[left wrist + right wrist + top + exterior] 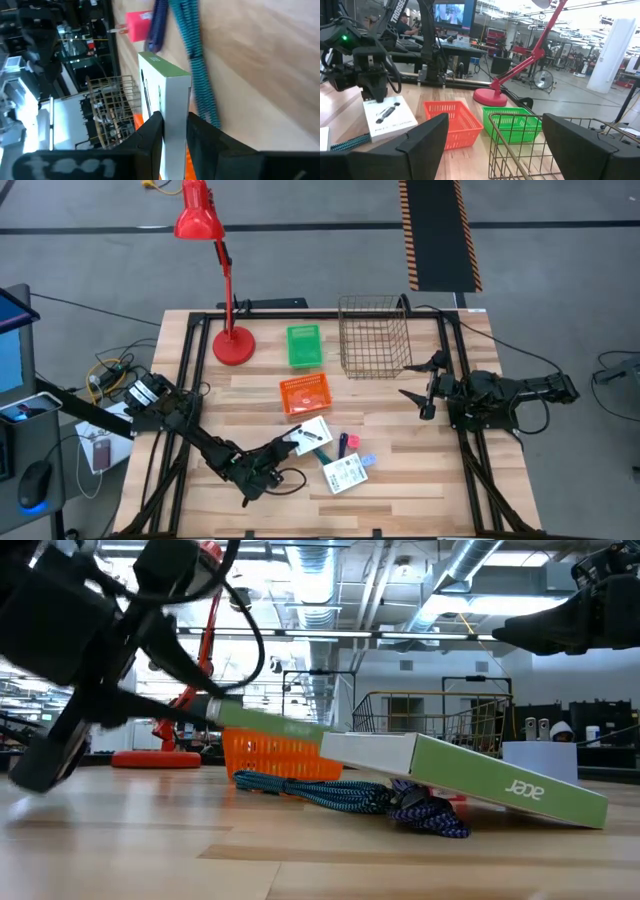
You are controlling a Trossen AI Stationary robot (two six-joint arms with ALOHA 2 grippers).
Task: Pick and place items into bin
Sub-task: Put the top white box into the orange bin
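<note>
Now | left fingers (pixel 175 132) clamp "acer" packet (pixel 167 95) | right fingers (pixel 492 145) apart

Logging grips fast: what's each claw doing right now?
Left claw: closed on the white box, all of it lifted off the table.
Right claw: open, empty, beside the wire bin.

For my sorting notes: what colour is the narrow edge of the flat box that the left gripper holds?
Green, on the white flat box pinched by the left gripper; clearest in the low view.

Two black jointed arms (pixel 215 448) — looping black cables, one green indicator light.
</note>
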